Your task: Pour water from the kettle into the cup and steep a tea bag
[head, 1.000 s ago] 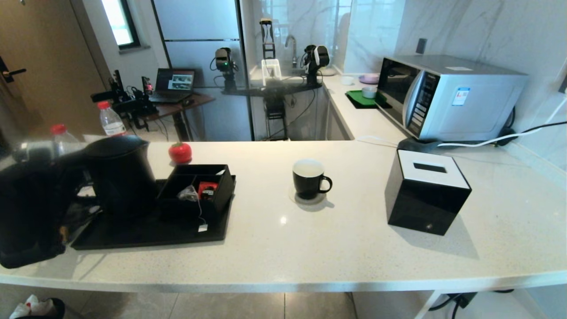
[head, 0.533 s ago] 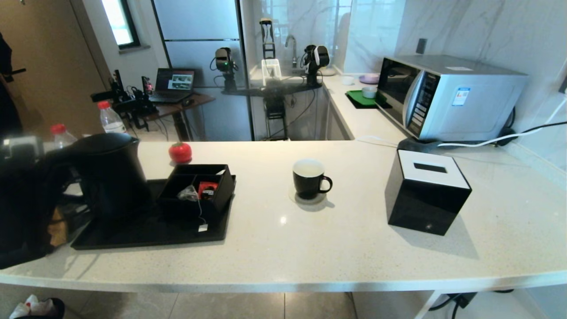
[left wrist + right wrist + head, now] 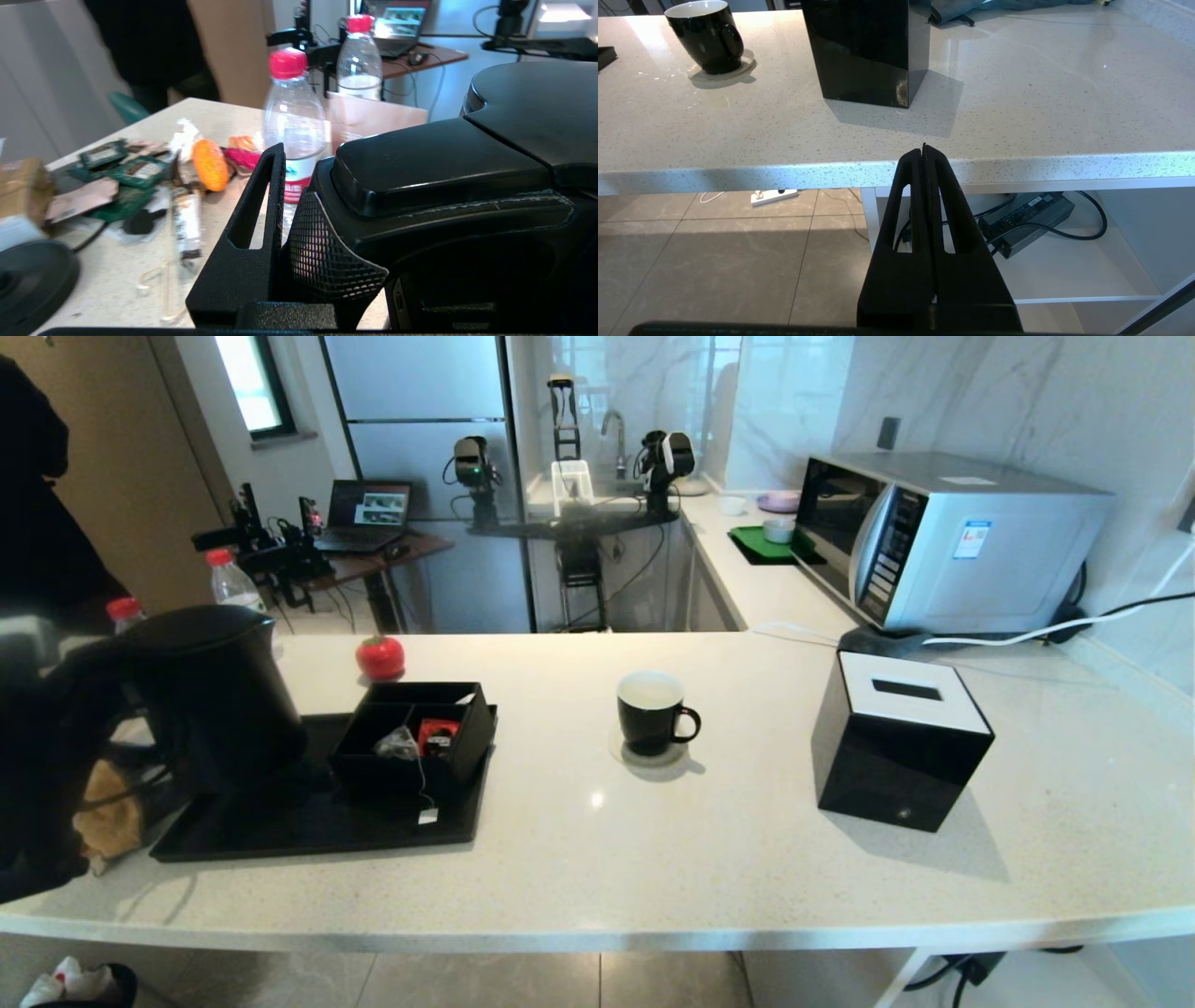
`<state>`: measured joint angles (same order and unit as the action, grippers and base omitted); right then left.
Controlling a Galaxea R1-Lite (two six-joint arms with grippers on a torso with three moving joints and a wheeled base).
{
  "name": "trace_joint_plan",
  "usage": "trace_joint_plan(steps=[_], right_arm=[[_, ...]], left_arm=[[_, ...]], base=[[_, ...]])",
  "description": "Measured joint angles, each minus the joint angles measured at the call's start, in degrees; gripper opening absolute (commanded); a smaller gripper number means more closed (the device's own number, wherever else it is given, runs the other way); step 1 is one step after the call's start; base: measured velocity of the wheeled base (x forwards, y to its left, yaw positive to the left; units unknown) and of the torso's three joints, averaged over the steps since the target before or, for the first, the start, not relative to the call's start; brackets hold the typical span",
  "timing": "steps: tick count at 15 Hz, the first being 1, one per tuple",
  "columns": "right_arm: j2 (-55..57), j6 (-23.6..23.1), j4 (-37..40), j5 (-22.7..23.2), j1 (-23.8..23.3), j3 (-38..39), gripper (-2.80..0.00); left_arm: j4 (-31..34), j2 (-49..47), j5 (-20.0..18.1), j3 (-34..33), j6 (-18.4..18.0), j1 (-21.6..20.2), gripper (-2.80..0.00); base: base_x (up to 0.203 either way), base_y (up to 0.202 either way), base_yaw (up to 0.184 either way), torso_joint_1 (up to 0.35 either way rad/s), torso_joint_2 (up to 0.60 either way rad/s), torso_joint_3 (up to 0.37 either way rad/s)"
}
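In your head view, the kettle [image 3: 210, 695] is held up over the left end of the black tray [image 3: 308, 826] on the tabletop [image 3: 747, 859]; the cup [image 3: 651, 711] stands well apart, mid-tabletop. Your left wrist view shows the left claw [image 3: 299, 233] clamped on the kettle's handle. Your right wrist view shows the right claw [image 3: 924, 151] pressed closed, below the tabletop edge.

the kettle [image 3: 215, 695] looks matt black plastic, the cup [image 3: 651, 712] glossy black (white inside), the tabletop [image 3: 747, 840] smooth speckled stone, the tissue box [image 3: 896, 751] mirror-glossy black.
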<state>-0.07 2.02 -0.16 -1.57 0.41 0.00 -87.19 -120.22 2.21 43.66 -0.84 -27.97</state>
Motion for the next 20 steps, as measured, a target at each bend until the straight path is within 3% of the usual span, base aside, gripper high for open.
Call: trace_joint_plan(steps=[5,12,20], right_arm=[[0.0,0.0,0.0,0.0,0.0,0.0,-2.8],[0.0,0.0,0.0,0.0,0.0,0.0,-2.8],[0.0,0.0,0.0,0.0,0.0,0.0,-2.8]], left_arm=[[-0.1,3.2,-0.1,-1.4,0.2,0.2,-2.8],[0.0,10.2,-1.9,-8.3,0.2,2.1,-2.8],[0.0,18.8,-1.9,-14.8,0.2,9.6,-2.8]], base=[[0.0,0.0,0.0,0.0,0.0,0.0],[0.0,0.0,0.0,0.0,0.0,0.0],[0.0,0.0,0.0,0.0,0.0,0.0]])
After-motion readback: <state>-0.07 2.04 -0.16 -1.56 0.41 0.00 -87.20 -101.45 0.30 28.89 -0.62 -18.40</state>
